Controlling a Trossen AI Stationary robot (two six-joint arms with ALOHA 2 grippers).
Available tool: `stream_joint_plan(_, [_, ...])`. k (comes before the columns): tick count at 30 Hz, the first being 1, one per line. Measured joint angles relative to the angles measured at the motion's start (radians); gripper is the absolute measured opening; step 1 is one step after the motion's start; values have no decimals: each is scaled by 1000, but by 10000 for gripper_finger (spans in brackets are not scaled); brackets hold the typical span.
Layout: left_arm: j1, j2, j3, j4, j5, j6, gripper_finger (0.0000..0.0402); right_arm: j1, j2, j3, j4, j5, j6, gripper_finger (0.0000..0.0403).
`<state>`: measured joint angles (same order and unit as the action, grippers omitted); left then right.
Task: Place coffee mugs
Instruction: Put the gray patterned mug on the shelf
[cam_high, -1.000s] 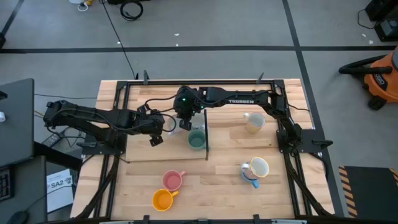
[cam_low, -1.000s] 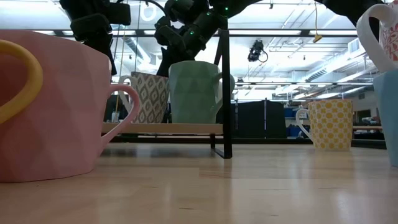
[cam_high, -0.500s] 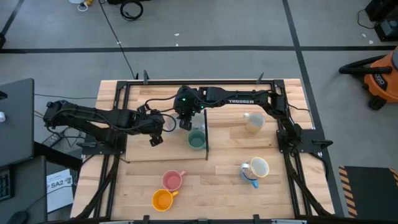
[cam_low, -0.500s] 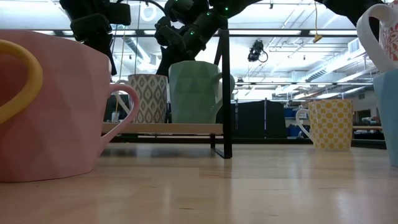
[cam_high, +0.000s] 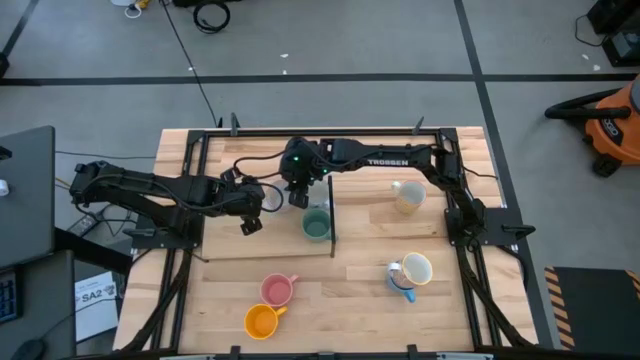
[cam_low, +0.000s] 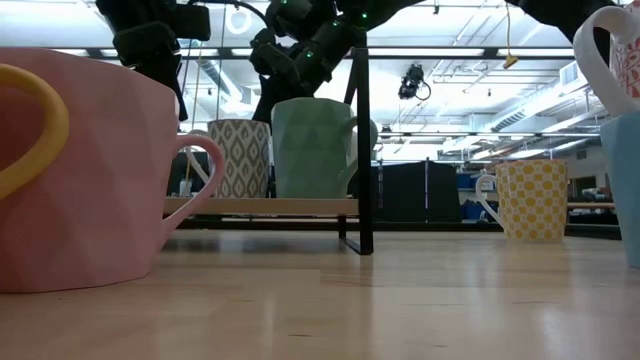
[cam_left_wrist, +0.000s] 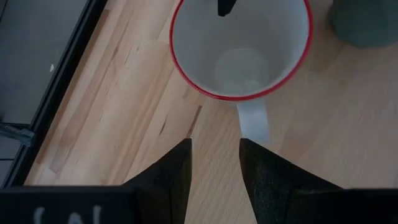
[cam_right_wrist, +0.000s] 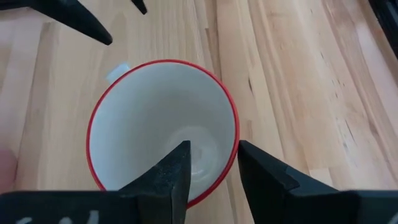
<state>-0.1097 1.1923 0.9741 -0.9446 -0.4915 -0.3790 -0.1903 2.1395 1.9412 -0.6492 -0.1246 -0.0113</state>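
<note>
A grey-patterned mug with a red rim (cam_high: 273, 202) (cam_low: 238, 158) stands upright on its base on a low wooden shelf, beside a teal-green mug (cam_high: 316, 224) (cam_low: 312, 148). My right gripper (cam_high: 297, 197) (cam_right_wrist: 212, 152) is open above the mug (cam_right_wrist: 161, 124). One finger is over its hollow and one is outside the rim. My left gripper (cam_high: 253, 208) (cam_left_wrist: 214, 149) is open and sits just short of the mug's handle (cam_left_wrist: 254, 121). Apart from these stand a cream mug (cam_high: 407, 197), a white mug on a blue one (cam_high: 410, 272), a pink mug (cam_high: 277, 290) and an orange mug (cam_high: 260, 321). My right gripper stands from above with its fingers on either side of the patterned mug's rim (cam_right_wrist: 234, 134), on the side away from the handle. I cannot tell whether either finger touches the wall. The mug rests on the shelf.
The shelf has a black frame with an upright post (cam_low: 362, 150) right of the teal-green mug. In the low view the pink mug (cam_low: 90, 170) fills the near left and the cream mug (cam_low: 530, 198) stands far right. Bare wood lies between the shelf and the near mugs.
The patterned mug was tilted a second ago with its handle swung out. It has since come upright on the shelf. My right gripper has edged slightly sideways above it. The left arm has kept still.
</note>
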Motion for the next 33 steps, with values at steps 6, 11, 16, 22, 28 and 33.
stream_joint_plan(6, [0,0,0,0,0,0,141,-9,-1,51,-44,-3,0,138])
stream_joint_plan(11, [0,0,0,1,1,-1,141,-9,-2,125,-134,-3,0,137])
stream_joint_plan(16, [0,0,0,6,44,-1,141,-10,-2,229,-299,-3,-2,138])
stream_joint_plan(22, [0,0,0,29,53,-1,141,-3,-8,349,-521,-2,-66,137])
stream_joint_plan(28, [0,0,0,56,55,-1,141,12,-76,341,-668,1,-78,137])
stream_joint_plan(33, [0,0,0,57,93,-1,141,27,-193,241,-695,62,-64,136])
